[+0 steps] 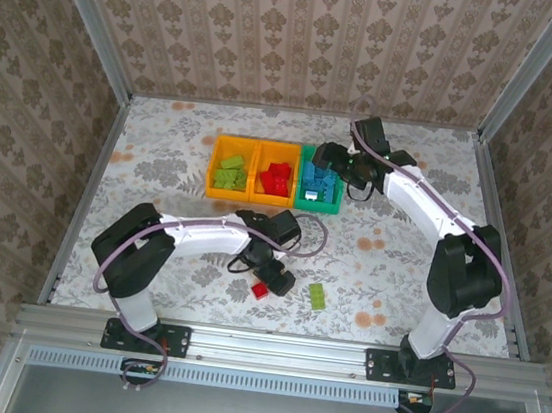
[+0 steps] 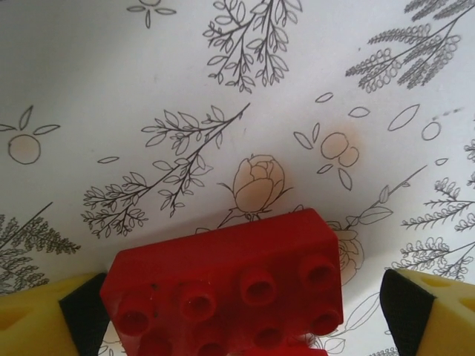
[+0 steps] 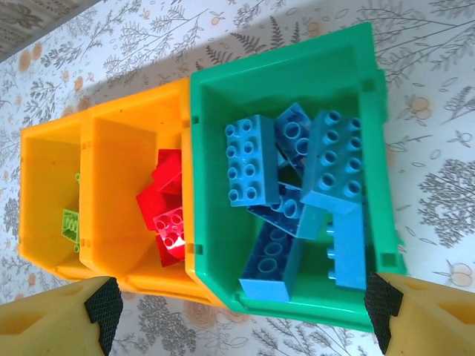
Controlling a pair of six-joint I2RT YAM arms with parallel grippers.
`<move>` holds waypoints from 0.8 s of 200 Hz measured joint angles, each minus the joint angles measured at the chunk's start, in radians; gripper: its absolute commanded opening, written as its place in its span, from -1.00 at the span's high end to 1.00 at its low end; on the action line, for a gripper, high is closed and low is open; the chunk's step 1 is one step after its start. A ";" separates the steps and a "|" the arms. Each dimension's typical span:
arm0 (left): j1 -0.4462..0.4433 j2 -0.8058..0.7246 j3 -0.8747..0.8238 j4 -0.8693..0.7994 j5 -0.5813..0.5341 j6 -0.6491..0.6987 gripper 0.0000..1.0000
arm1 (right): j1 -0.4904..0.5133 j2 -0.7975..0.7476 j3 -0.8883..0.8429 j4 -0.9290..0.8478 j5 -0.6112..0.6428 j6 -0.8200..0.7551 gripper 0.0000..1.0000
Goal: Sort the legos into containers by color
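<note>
A red brick (image 2: 230,282), probably light, rigid and slick, lies on the table (image 2: 148,74) between the wide-open, empty fingers of the left gripper (image 2: 237,315), and is best pinched across its smooth sides. The right gripper (image 3: 241,311) is spread open, empty, above the green bin (image 3: 282,70) of blue bricks (image 3: 252,159). No writing is legible.

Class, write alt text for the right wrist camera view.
A green bin holding blue legos sits beside two orange-yellow bins, one holding red legos, the other a lime green lego. The open right gripper hovers above them over a floral table.
</note>
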 measured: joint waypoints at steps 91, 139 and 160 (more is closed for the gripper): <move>0.015 0.029 0.043 -0.040 -0.023 0.000 -0.17 | -0.050 -0.155 -0.165 -0.003 0.060 -0.004 -0.79; 0.155 0.022 0.141 -0.042 -0.026 0.016 -0.19 | -0.040 -0.232 -0.302 -0.001 0.113 -0.004 -0.75; 0.245 0.017 0.249 -0.037 -0.025 0.027 -0.20 | 0.008 -0.245 -0.372 -0.002 0.143 -0.003 -0.74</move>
